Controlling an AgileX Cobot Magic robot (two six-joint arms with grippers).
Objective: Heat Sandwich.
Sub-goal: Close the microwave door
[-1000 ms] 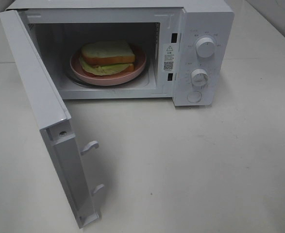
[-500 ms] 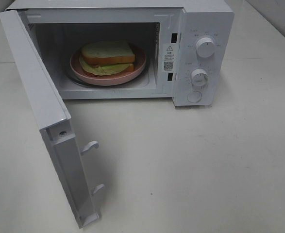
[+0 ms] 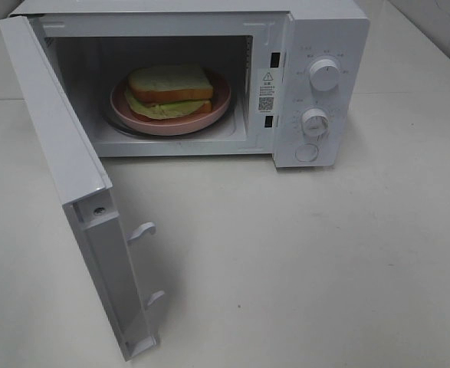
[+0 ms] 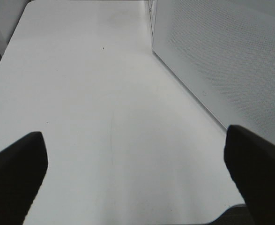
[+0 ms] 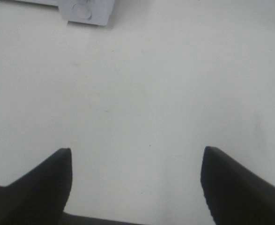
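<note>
Sandwich point(image 3: 169, 90) seen on pink plate point(image 3: 219, 106) inside white microwave point(image 3: 326, 27) (door point(image 3: 52, 130) swung wide), left gripper point(image 4: 135, 137) and right gripper point(image 5: 136, 153) spread wide, nothing held

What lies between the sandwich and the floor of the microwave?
A round pink plate: the sandwich rests on it inside the microwave. The exterior high view shows this.

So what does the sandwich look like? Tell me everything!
The sandwich is two thick square slices of pale, soft-looking bread with tan crust. Green filling peeks out between them along the front and left edges. It looks whole and lies flat, turned a little askew, on a round pink plate inside the white microwave, whose door stands open. Only the plate touches it.
</note>
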